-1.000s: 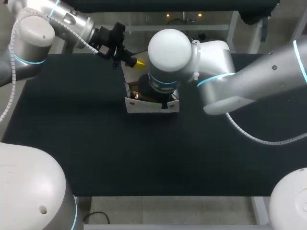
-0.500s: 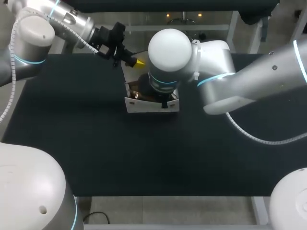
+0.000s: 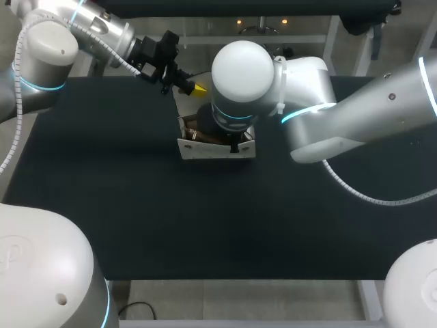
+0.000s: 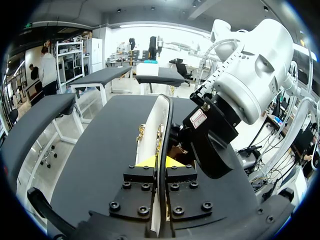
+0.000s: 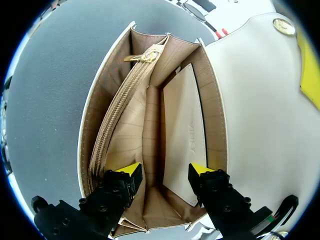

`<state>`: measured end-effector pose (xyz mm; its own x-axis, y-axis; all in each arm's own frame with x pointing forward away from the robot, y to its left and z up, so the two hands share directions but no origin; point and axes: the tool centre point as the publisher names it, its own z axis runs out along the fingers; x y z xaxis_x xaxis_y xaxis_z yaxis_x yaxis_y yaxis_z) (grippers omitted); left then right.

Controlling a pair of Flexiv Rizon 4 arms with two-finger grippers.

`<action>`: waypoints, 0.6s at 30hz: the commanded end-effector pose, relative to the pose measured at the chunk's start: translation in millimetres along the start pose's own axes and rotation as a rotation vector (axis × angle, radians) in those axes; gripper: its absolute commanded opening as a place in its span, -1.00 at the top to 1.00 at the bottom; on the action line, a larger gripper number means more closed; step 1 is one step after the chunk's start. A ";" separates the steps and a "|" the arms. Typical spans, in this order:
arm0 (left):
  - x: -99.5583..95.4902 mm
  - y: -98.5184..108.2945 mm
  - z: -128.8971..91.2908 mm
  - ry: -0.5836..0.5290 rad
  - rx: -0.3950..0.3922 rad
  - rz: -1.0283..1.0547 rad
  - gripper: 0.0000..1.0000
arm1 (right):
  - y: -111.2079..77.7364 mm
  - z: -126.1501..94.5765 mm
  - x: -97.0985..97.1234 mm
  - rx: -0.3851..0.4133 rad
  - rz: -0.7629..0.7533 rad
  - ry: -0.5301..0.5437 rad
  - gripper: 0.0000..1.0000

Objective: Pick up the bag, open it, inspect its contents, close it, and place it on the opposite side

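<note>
A white bag [image 3: 215,149] stands open in the middle of the black table [image 3: 102,198]. My left gripper [image 3: 197,88] is behind it, shut on the raised flap [image 4: 161,120], whose thin edge runs between its yellow tips [image 4: 161,161]. My right arm's wrist [image 3: 239,75] hangs over the bag and hides its mouth in the head view. The right gripper [image 5: 165,172] is open just above the mouth, one finger over each side of the tan interior [image 5: 150,125]. Inside are a zipped pocket [image 5: 122,107] and a cream card pocket [image 5: 182,135]. The flap [image 5: 255,100] lies back beside the right gripper.
A gold chain [image 4: 141,132] hangs at the bag's side, and a gold clasp [image 5: 283,26] sits on the flap. The left gripper's yellow tip [image 5: 310,75] shows at the flap's edge. Bare black table surrounds the bag on both sides and in front.
</note>
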<state>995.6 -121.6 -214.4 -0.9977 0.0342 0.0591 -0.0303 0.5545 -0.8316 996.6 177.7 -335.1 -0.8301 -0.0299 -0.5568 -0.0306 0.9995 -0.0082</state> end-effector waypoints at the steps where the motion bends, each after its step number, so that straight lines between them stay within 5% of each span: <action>1: 1.0 0.2 4.8 0.000 0.000 -0.001 1.00 | 1.4 -1.8 -2.4 -0.004 0.002 -0.003 -1.00; 4: 1.0 0.7 5.9 0.002 -0.001 -0.002 1.00 | 1.2 -2.8 -2.4 -0.006 0.003 -0.007 -0.95; 7: 1.1 1.1 6.6 0.003 -0.002 -0.004 1.00 | 1.0 -5.2 -3.0 -0.013 0.011 -0.018 -0.08; 8: 1.2 1.3 6.8 0.004 -0.003 -0.005 1.00 | 1.0 -6.9 -3.4 -0.015 0.014 -0.024 0.07; 18: 2.2 1.6 6.8 -0.008 -0.015 -0.010 1.00 | -1.2 -48.4 -12.9 -0.061 0.044 -0.148 0.28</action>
<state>995.9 -124.2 -219.9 -0.9975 0.0264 0.0659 -0.0394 0.5672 -0.8227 994.2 184.9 -296.6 -0.7606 0.0147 -0.6491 -0.0266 0.9982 0.0537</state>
